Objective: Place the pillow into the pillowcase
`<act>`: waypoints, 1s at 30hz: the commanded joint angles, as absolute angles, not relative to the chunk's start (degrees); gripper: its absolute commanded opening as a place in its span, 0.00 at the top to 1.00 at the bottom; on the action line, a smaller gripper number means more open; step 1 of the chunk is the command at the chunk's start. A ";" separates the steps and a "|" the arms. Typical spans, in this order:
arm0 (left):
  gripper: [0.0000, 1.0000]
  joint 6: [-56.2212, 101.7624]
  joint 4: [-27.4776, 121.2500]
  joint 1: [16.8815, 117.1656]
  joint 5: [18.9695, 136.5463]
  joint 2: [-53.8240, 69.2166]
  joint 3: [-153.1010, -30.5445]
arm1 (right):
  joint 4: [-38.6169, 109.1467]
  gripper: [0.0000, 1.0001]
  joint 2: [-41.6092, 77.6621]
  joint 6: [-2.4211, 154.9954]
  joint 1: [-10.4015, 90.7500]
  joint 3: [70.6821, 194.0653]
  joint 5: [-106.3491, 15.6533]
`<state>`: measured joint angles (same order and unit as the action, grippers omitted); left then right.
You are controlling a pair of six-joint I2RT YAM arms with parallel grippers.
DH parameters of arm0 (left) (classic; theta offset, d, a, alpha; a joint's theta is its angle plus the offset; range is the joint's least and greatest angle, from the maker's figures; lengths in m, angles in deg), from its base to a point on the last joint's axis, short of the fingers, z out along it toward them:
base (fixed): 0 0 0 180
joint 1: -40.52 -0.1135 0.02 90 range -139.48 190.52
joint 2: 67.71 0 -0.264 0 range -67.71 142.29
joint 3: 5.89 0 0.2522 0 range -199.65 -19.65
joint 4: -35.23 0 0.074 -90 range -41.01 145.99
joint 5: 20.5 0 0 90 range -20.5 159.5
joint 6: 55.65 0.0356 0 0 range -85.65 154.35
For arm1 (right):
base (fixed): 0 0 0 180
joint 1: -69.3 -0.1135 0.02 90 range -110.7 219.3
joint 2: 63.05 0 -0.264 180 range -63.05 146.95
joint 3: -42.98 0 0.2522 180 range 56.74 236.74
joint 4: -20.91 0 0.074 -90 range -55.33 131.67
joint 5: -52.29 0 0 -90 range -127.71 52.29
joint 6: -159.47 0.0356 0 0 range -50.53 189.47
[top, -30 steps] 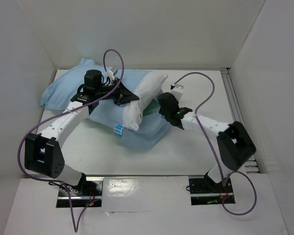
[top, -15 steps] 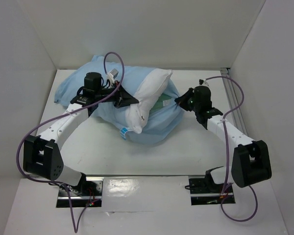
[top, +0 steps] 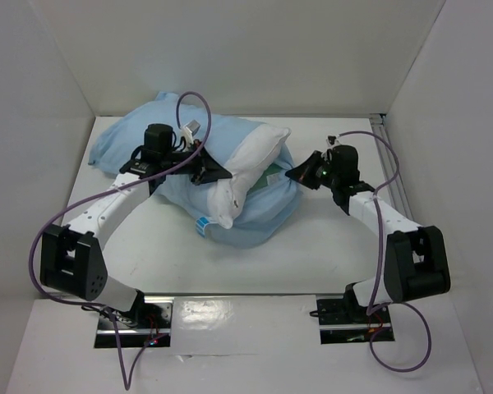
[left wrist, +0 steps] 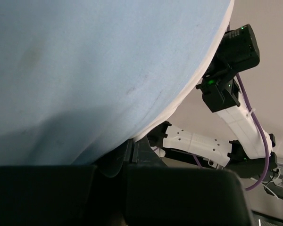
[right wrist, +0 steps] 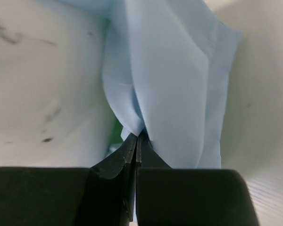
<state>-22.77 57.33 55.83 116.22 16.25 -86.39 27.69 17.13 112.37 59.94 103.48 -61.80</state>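
Top view: one plump white rectangular pillow (top: 251, 160) is seen partly inside one wrinkled pale-blue cloth pillowcase (top: 131, 144), at the far centre of the white table (top: 312, 254). Bare table is left at the near side. Left gripper (top: 218, 171) and right gripper (top: 297, 175) are clamped on the pillowcase, either side of the exposed pillow end.
Left wrist: blue cloth is pinched.
Right wrist: a cloth fold is pinched.

In the top view most of the pillow (top: 251, 160) is buried in the pillowcase (top: 259, 215), with only a white band and two corners showing. The tips of the left gripper (top: 212, 170) are lost in the cloth there, and the print on the small blue-and-white label (top: 201, 223) is too small to read. Blue cloth fills the left wrist view and runs off its top and left edges, while the right wrist view cuts off the fold above the right gripper (right wrist: 137, 137), beside a green patch (right wrist: 114, 135) too blurred to identify.
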 commanded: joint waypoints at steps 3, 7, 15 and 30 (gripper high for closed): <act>1.00 -21.20 56.37 55.64 114.06 16.93 -88.47 | 17.20 0.99 17.63 115.17 61.30 104.20 -66.35; 1.00 -21.20 56.37 56.17 114.58 17.46 -88.47 | 14.89 0.99 19.91 116.58 60.78 104.20 -67.15; 1.00 -21.20 55.85 56.17 114.58 17.46 -88.99 | 44.88 1.00 21.67 111.31 51.56 114.89 -35.57; 1.00 -22.34 55.41 56.17 115.29 17.37 -90.58 | 44.25 0.59 26.32 109.99 44.96 117.12 -25.84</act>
